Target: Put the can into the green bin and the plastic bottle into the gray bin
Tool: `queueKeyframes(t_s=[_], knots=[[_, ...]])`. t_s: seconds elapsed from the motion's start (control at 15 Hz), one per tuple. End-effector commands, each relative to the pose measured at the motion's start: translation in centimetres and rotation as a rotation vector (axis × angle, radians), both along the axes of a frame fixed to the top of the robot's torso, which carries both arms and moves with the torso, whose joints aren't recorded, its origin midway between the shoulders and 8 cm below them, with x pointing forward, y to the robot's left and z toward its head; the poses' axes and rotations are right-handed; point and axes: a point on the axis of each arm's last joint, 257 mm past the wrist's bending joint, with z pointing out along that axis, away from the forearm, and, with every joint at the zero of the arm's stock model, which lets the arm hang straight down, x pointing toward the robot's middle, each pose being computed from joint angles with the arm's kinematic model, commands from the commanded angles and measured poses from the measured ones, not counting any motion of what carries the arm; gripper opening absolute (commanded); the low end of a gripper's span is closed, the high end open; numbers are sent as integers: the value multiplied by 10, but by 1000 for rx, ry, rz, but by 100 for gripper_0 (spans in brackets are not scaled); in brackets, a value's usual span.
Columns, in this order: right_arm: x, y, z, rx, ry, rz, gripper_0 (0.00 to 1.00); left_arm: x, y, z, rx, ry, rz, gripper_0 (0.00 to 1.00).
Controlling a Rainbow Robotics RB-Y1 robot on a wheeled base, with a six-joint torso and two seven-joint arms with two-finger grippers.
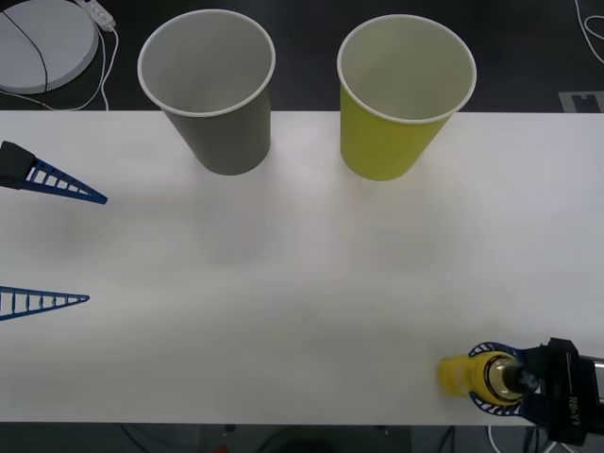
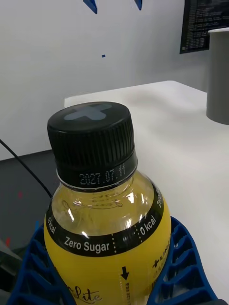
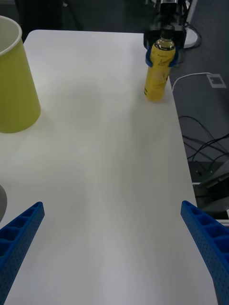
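Front overhead; left wrist high, right wrist low, both see plastic bottle (image 3: 158, 71).

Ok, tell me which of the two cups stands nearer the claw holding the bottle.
The green bin, on the robot's right at the table's far edge. The gray bin stands farther left, away from the right claw gripping the plastic bottle.

gray bin (image 1: 212, 90) rear left | green bin (image 1: 401, 94) rear right | plastic bottle (image 1: 472, 374) front right
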Motion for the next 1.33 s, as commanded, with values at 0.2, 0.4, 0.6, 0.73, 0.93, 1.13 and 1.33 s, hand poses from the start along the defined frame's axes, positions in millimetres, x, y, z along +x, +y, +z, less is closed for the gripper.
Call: queueKeyframes(t_s=[0.2,0.4,0.6,0.73,0.93,1.13,1.33], knots=[[0,-7,19,28,-2,-11,0,0,0,0,0,0,0,100],[-2,-17,35,26,-7,-25,0,0,0,0,0,0,0,100],[-5,-18,47,30,14,-41,0,0,0,0,0,0,0,100],[-5,-17,54,18,6,-73,0,0,0,0,0,0,0,100],[-4,-6,64,12,-4,-126,0,0,0,0,0,0,0,100],[-1,12,72,19,-7,-173,0,0,0,0,0,0,0,100],[3,28,82,30,-11,-209,0,0,0,0,0,0,0,100]])
